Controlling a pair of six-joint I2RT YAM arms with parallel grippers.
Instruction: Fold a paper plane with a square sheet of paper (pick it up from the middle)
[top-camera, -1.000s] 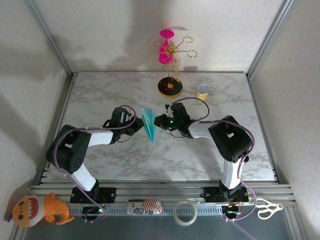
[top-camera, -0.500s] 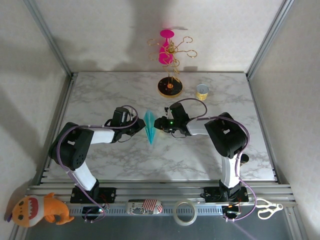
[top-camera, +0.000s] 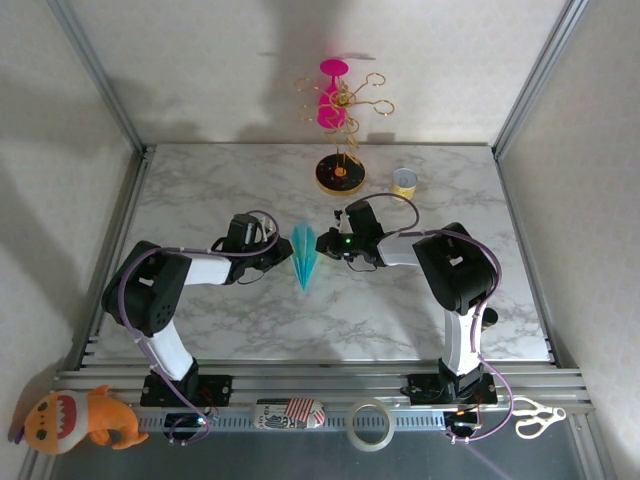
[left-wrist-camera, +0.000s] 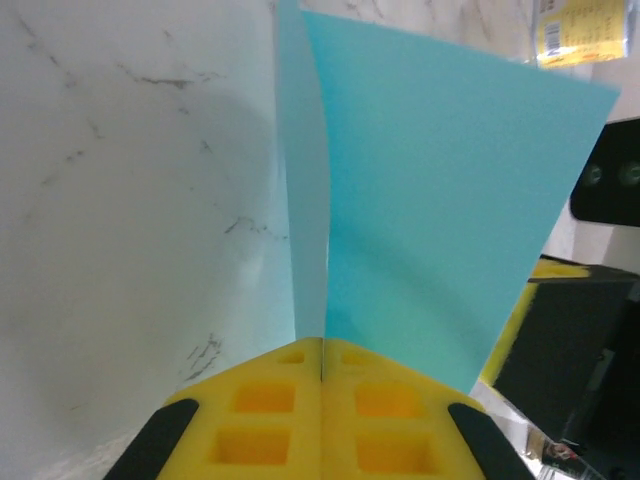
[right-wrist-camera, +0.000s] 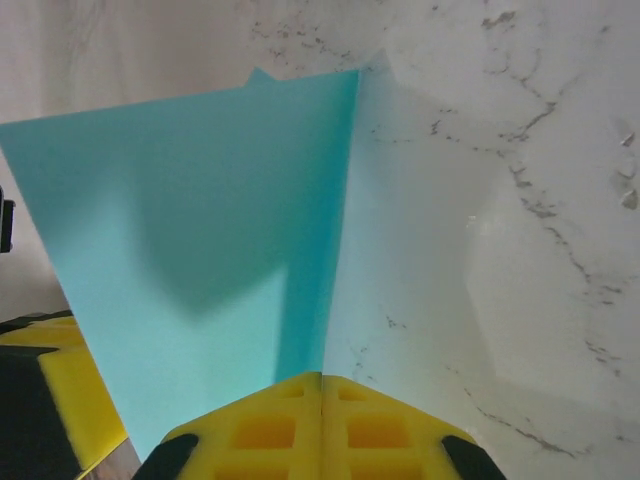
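- Paper plane (top-camera: 303, 257), teal-blue and folded to a point aimed at the near edge, is at the middle of the marble table (top-camera: 200, 200), between both grippers.
- Left gripper (top-camera: 283, 253) clamps its left side; in the left wrist view the yellow pads (left-wrist-camera: 260, 410) meet, with paper rising from the seam.
- Right gripper (top-camera: 322, 243) clamps the right side, its pads (right-wrist-camera: 380, 420) pressed together on the paper.
- Black-and-yellow stand base (top-camera: 340, 173) and a small yellow can (top-camera: 404, 183) sit behind.

The paper plane (top-camera: 304, 257) is plain teal-blue. The worktop (top-camera: 200, 190) is white marble with grey veins. The left claw (left-wrist-camera: 322, 350) and right claw (right-wrist-camera: 322, 385) are yellow with black edges. The stand base (top-camera: 340, 174) is black and yellow.
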